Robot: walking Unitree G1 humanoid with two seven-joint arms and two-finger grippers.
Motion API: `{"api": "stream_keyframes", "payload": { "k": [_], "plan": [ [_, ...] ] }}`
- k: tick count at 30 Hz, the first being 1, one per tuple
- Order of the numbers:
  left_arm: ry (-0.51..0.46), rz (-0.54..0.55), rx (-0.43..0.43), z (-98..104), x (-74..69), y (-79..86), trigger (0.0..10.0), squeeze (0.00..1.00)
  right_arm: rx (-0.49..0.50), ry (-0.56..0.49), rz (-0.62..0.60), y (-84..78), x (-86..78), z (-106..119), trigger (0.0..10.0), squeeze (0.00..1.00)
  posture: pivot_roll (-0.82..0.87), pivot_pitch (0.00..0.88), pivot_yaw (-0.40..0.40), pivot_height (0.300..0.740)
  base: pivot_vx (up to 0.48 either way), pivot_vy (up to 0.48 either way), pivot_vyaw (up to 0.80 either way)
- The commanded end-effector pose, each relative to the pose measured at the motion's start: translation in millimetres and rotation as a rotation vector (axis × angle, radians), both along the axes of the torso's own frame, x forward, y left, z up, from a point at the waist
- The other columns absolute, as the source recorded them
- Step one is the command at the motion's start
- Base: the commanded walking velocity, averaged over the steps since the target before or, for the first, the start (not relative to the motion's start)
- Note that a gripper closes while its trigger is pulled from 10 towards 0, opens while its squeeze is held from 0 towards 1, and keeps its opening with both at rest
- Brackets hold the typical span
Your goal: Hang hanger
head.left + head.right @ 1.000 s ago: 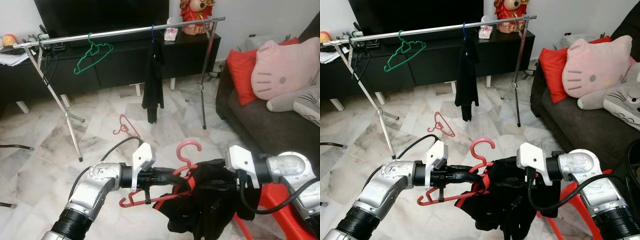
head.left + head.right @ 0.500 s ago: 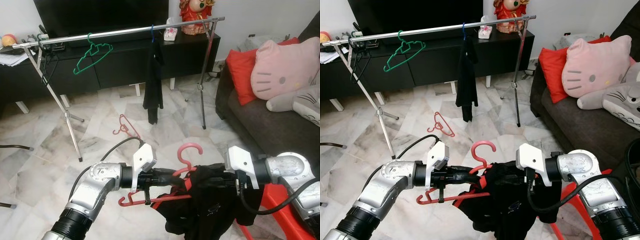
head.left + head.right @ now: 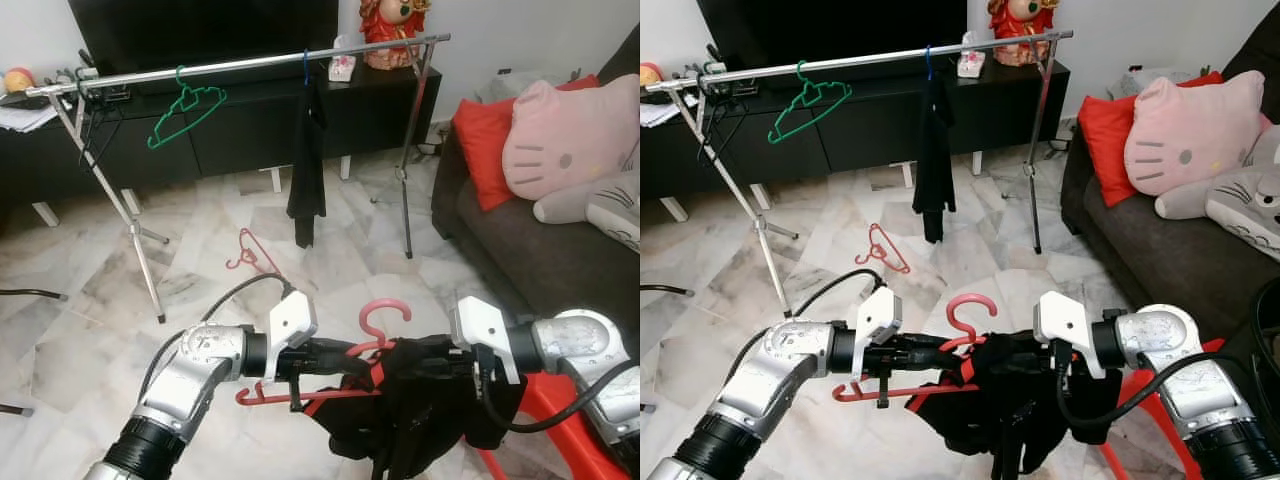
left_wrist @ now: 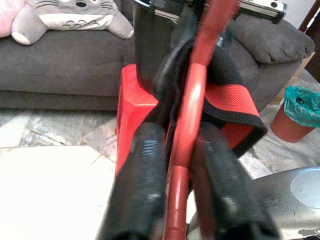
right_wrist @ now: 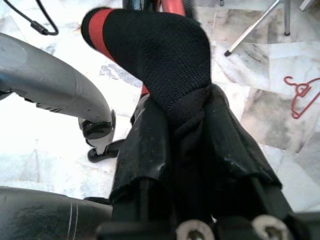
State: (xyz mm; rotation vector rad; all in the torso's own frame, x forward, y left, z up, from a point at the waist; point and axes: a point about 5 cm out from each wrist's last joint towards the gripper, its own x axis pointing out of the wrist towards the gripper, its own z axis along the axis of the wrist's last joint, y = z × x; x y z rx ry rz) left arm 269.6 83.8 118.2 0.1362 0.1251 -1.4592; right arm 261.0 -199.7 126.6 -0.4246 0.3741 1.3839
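Well below and in front of the long silver clothes rail point(image 3: 240, 66), the left gripper point(image 3: 345, 353) clamps the red plastic hanger point(image 3: 340, 375) while the right gripper point(image 3: 425, 358) pinches the black, red-trimmed garment point(image 3: 410, 410) draped on it.
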Motion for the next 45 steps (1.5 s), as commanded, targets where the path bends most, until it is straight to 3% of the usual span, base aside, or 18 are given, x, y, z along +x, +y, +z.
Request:
{"api": "stream_keyframes", "payload": {
  "k": [1,18,22,32,41,42,45],
  "plan": [
    [-0.055,0.019,-0.069,21,9.1,-3.0,10.0,1.0,0.011,0.036,0.102,17.9,-8.6,-7,0.0,0.0,-0.12,0.03,0.011,0.74,0.0,0.0,0.0],
    [-0.063,0.009,-0.032,26,13.9,9.6,10.0,1.0,-0.014,0.039,0.092,18.0,-9.6,-13,0.0,0.0,-0.12,0.03,0.021,0.74,0.0,0.0,0.0],
    [-0.072,-0.001,0.015,26,15.5,20.0,10.0,1.0,-0.048,0.037,0.082,15.1,-9.3,-17,0.0,0.0,-0.12,0.03,0.023,0.74,0.0,0.0,0.0],
    [-0.026,-0.09,0.088,21,6.5,31.3,10.0,1.0,-0.132,0.032,0.03,6.6,-8.1,-33,0.0,0.0,-0.11,0.025,0.029,0.74,0.0,0.0,0.0],
    [-0.062,0.003,0.078,26,15.6,42.8,10.0,1.0,-0.147,-0.013,-0.044,-0.1,-0.3,-35,0.0,0.0,-0.11,0.019,0.035,0.74,0.0,0.0,0.0],
    [-0.076,0.032,0.076,26,17.7,44.7,10.0,0.0,-0.16,-0.026,-0.067,-2.4,2.3,-36,0.0,0.0,-0.11,0.015,0.035,0.74,0.0,0.0,0.0],
    [-0.119,0.171,0.061,27,28.3,53.9,10.0,0.0,-0.176,-0.071,-0.18,-11.2,12.1,-37,0.0,0.0,-0.11,0.013,0.036,0.74,0.0,0.0,0.0]
  ]
}}
